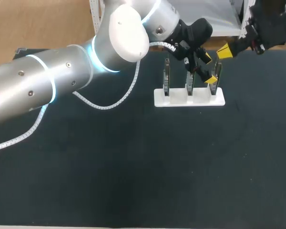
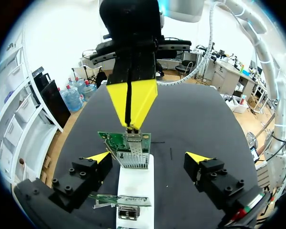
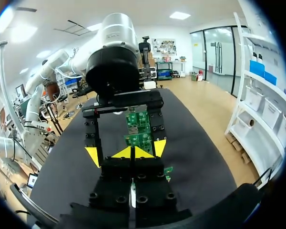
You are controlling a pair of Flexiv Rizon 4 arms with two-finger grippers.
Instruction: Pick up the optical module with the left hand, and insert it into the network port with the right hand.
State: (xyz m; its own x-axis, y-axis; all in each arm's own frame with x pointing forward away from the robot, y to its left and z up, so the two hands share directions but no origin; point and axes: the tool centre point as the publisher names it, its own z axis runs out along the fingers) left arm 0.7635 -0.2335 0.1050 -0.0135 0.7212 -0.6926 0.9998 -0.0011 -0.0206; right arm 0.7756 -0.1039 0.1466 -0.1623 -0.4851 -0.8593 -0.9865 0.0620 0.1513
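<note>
1. Currently the step in hand looks like the insertion. The right claw [image 2: 131, 125], its yellow tips pressed together with only a thin slit between them, points at the silvery metal network port [image 2: 133, 155] on the green circuit card [image 2: 112, 140].
2. Whether the optical module is pinched in that slit I cannot tell. It shows plainly in no view, so its place is uncertain.
3. The left claw [image 2: 148, 157] gapes wide, one finger on each side of the white plastic stand [image 2: 136, 183] just short of that card, and grips nothing.
4. To do this well, I judge the right claw should square the module with the port's mouth and push slowly and straight, without twisting. The card only stands in a slot and could lean or lift.
5. The two claws are close together, so a bump is the main risk, and the left one had best hold off from the right tips.
6. On the black worktop [image 1: 133, 167] the stand lies at about one o'clock from the middle. The left arm comes in from nine o'clock and the right arm from two.
7. The stand is the only holder. It has three slots in a row, each with one upright card, and the card at its three o'clock end [image 1: 218, 71] appears to be the one between the claws.
</note>
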